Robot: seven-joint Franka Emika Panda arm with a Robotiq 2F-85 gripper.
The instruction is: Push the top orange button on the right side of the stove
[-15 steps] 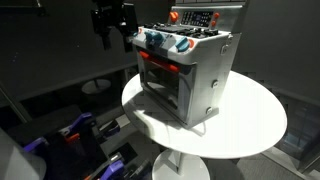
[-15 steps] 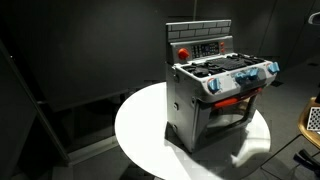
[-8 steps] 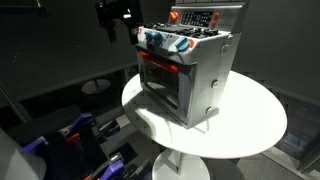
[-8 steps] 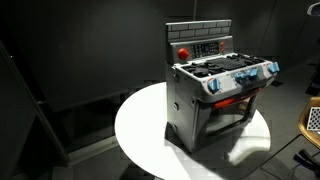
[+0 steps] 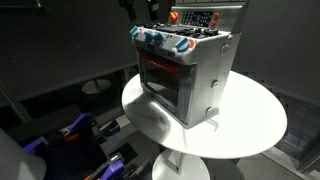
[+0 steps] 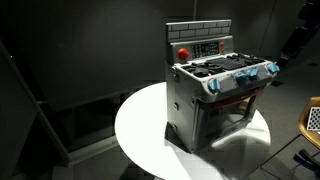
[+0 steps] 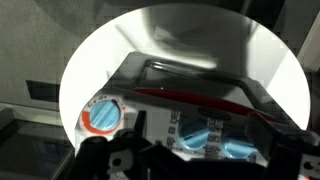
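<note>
we are hovering our gripper (image 7: 195, 152), spread wide, above the front knobs (image 5: 160, 40) of the stove (image 5: 195, 80) on the white table (image 5: 255, 125)

round white table (image 5: 250, 125), dark walls, dim room

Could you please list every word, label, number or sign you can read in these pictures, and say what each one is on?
No text is readable in any view.
Back panel of the stove: small pale marks beside a red button, too small and blurred to read.
Knob in the wrist view: the pale ring around it may carry marks, too blurred to tell.
</note>
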